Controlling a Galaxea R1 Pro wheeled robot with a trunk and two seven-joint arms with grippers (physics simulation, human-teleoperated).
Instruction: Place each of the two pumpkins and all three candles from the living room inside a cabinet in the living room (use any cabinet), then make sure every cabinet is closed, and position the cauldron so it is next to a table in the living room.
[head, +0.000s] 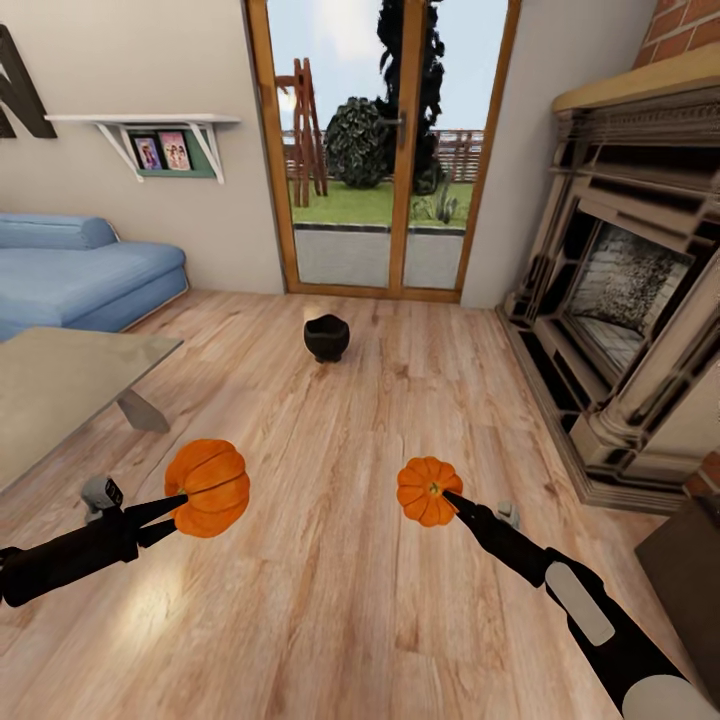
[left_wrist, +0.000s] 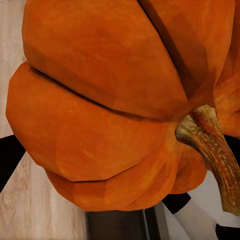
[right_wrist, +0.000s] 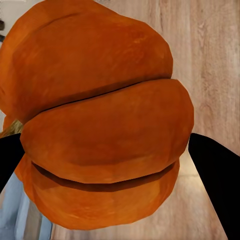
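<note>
Larger pumpkin (head: 208, 487) up off the floor (head: 340, 560) at the left, clamped in the left gripper (head: 175, 505); smaller pumpkin (head: 428, 490) level with it at the right, gripped by the right gripper (head: 450, 497), the two well apart. Ahead between them, the cauldron (head: 326, 337) sits on the floor before the glass door (head: 385, 150). Table (head: 70, 385) at the left, sofa (head: 80, 270) behind it, fireplace (head: 620, 300) along the right.

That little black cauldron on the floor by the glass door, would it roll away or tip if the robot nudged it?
The cauldron looks round-bellied, but it stands on short feet, so a nudge would hardly set it rolling. It stands upright on smooth wooden floor, so it would probably slide easily. Its wide mouth and squat shape suggest it is unlikely to tip right over.
</note>
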